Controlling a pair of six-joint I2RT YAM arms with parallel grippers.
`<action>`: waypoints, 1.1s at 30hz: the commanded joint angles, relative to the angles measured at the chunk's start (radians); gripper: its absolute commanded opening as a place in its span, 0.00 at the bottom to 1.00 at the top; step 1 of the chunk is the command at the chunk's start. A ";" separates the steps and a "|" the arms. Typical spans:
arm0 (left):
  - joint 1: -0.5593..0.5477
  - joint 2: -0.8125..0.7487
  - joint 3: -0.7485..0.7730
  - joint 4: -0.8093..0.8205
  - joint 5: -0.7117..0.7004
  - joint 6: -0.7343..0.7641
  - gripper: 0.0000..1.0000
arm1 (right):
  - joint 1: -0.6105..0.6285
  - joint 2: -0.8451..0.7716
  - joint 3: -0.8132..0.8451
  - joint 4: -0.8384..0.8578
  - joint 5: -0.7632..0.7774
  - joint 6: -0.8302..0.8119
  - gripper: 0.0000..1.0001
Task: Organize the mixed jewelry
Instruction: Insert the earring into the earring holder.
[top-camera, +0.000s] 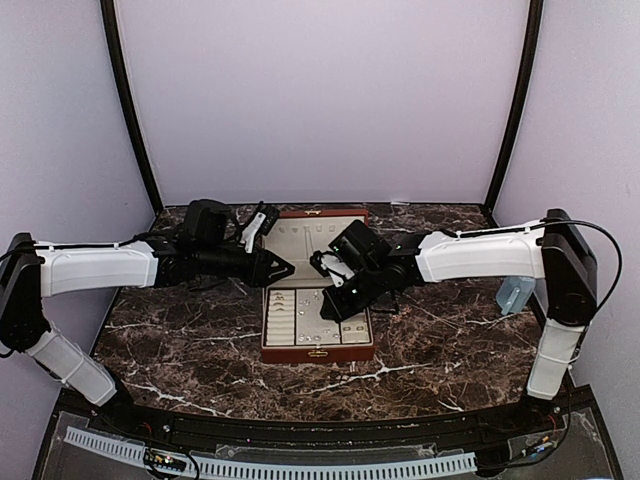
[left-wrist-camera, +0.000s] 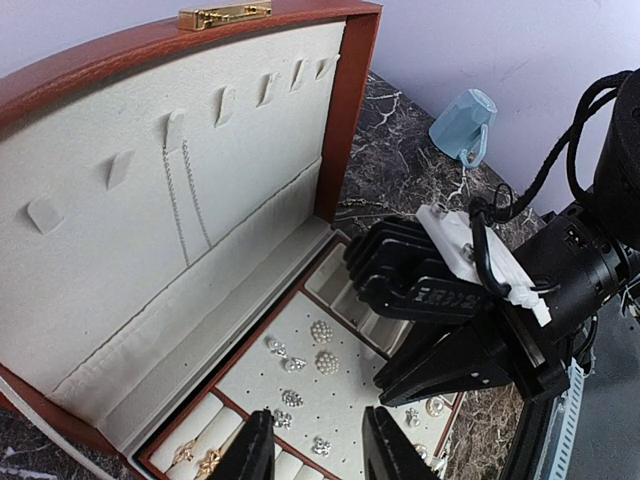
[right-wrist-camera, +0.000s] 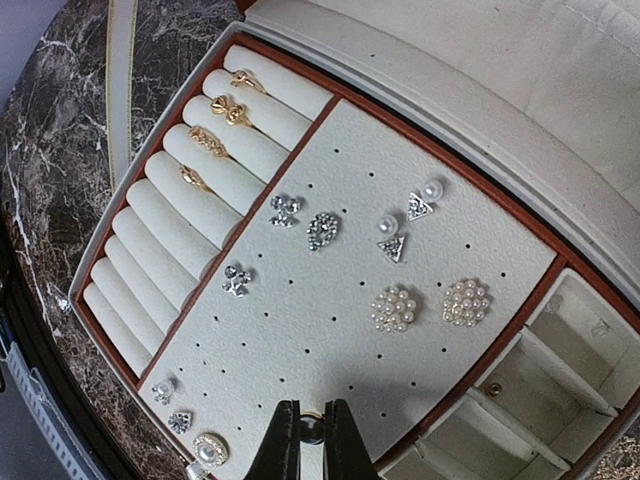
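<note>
The mixed jewelry lies in an open reddish-brown box (top-camera: 318, 345). Silvery and pearl studs (right-wrist-camera: 393, 307) sit on its cream perforated pad (right-wrist-camera: 330, 330), gold rings (right-wrist-camera: 215, 140) rest in the roll slots, and a thin chain (left-wrist-camera: 185, 200) hangs inside the lid. My right gripper (right-wrist-camera: 312, 445) hovers low over the pad's near edge, shut on a small dark round stud (right-wrist-camera: 311, 428) with a gold rim. My left gripper (left-wrist-camera: 318, 455) hangs above the pad from the other side, open, with nothing between its fingers (left-wrist-camera: 255, 450). The right gripper (left-wrist-camera: 440, 370) shows in the left wrist view as a black wedge over the pad.
A pale blue object (top-camera: 513, 293) stands on the marble table (top-camera: 180, 340) near the right arm. The upright lid (top-camera: 318, 235) rises behind the tray. Small open compartments (right-wrist-camera: 560, 370) line one side of the pad. Both arms reach in above the box.
</note>
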 joint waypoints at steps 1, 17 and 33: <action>0.004 -0.029 -0.012 0.008 0.006 0.008 0.34 | 0.009 0.017 0.020 0.019 -0.001 0.000 0.03; 0.004 -0.033 -0.012 0.007 0.001 0.011 0.34 | 0.042 0.055 0.023 -0.025 0.103 -0.030 0.04; 0.004 -0.078 -0.035 0.028 -0.070 0.010 0.44 | 0.047 -0.016 0.053 -0.074 0.196 -0.035 0.41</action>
